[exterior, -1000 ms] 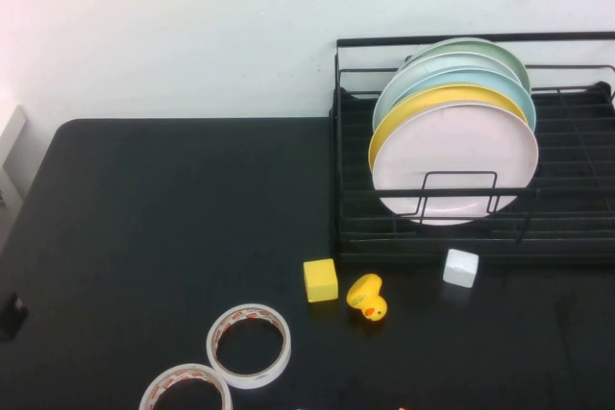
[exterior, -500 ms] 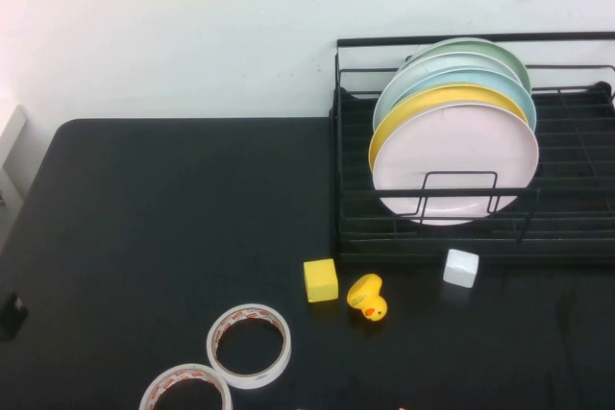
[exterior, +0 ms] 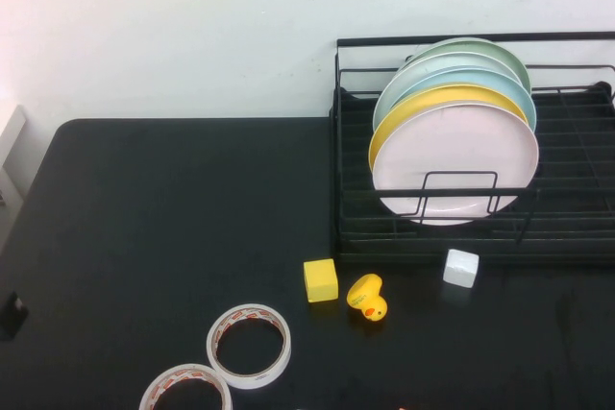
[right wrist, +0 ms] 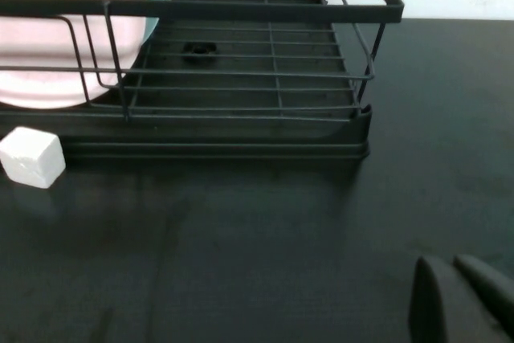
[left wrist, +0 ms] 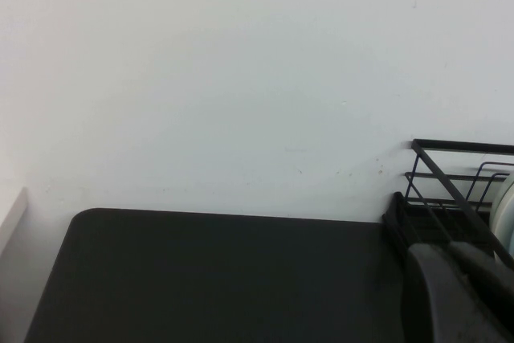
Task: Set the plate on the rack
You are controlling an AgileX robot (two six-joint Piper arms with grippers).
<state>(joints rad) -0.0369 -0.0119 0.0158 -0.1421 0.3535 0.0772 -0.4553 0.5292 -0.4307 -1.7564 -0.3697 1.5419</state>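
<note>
Standing upright at the front of the rack (exterior: 577, 237), the plate (exterior: 456, 160) hasn't moved; left hand (left wrist: 458, 295) and right hand (right wrist: 462, 299) both stay closed, empty, withdrawn: task looks finished.

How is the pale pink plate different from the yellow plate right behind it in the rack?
The pink plate is pale, almost white; the yellow plate is bright. The pink plate stands frontmost in the rack, its whole face showing, while the yellow plate shows only as a crescent behind it. A wire loop crosses the pink plate's lower part, not the yellow plate. Both are round and stand tilted back on edge. The left pincer and right pincer are shut, away from both.
</note>
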